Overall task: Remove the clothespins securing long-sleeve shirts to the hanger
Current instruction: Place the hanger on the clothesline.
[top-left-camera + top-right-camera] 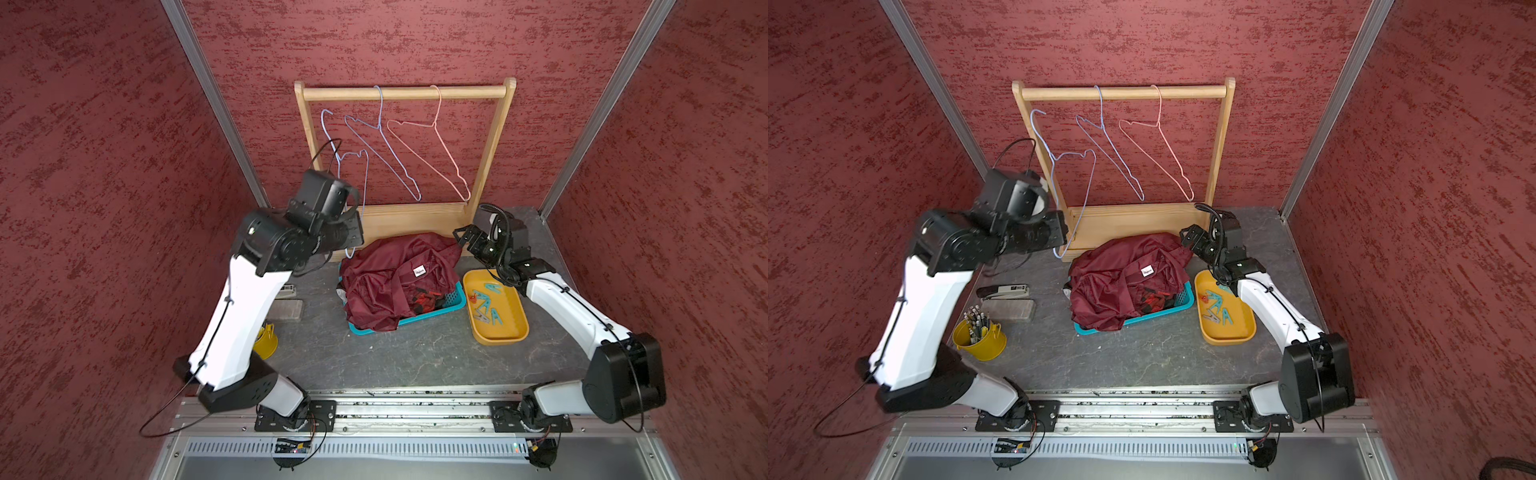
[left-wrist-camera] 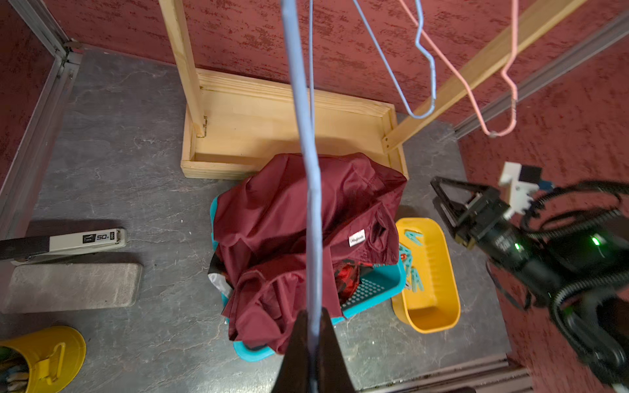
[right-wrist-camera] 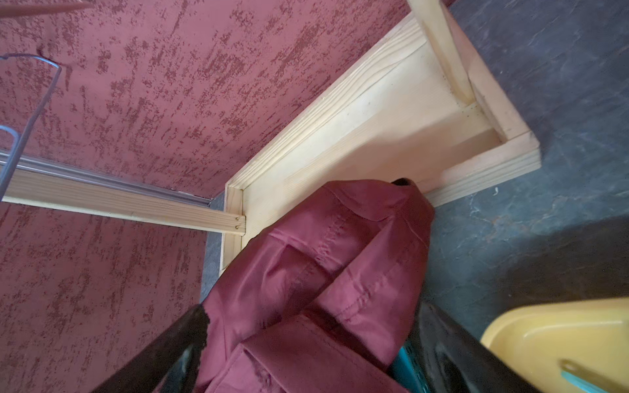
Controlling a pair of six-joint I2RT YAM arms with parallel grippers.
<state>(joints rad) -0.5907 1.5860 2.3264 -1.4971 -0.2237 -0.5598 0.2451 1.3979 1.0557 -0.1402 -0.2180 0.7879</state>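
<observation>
My left gripper is shut on the bottom wire of a bare blue hanger, held off the rail beside the wooden rack. A blue hanger and a pink hanger hang bare on the rail. The maroon satin shirt lies heaped in a teal basket, with red-and-black plaid showing under it. Several teal clothespins lie in a yellow tray. My right gripper is open, low over the maroon shirt's far edge by the rack base.
A stapler, a grey block and a yellow bucket of pens sit at the left of the table. The rack's wooden base stands right behind the basket. Red walls close in on three sides.
</observation>
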